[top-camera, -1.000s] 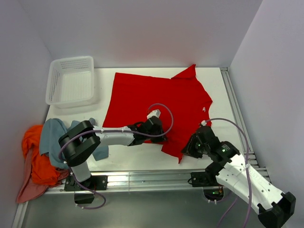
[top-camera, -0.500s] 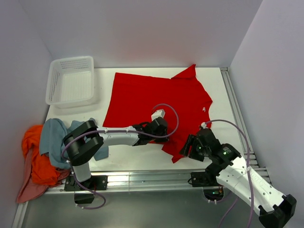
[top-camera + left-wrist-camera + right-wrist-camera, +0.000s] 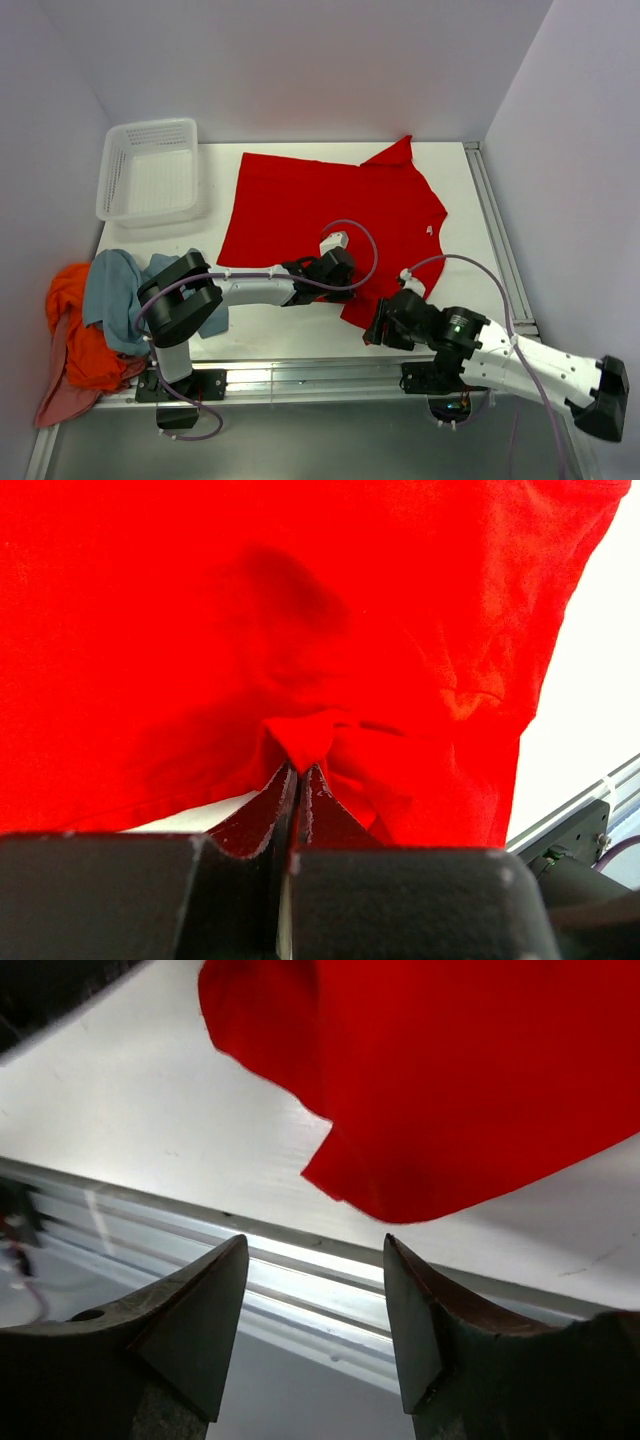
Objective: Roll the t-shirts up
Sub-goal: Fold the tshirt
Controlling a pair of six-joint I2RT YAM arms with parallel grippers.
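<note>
A bright red t-shirt (image 3: 320,205) lies spread on the white table, a small white label near its right side. My left gripper (image 3: 345,285) is shut on a pinch of the shirt's near hem (image 3: 305,742), the cloth bunched at the fingertips. My right gripper (image 3: 375,330) is open and empty, low at the table's near edge, just before the shirt's hanging near corner (image 3: 380,1185). Blue-grey (image 3: 115,285), orange (image 3: 75,335) and pinkish (image 3: 60,400) t-shirts lie heaped at the table's near left corner.
A white mesh basket (image 3: 150,170) stands at the far left. A metal rail (image 3: 300,375) runs along the near edge and shows under the right fingers (image 3: 300,1260). Another rail (image 3: 500,240) runs down the right side. Walls close the back and sides.
My right gripper has moved left and nearer, down to the table's near edge at the shirt's corner. My left gripper shifted slightly right, keeping its hold on the hem.
</note>
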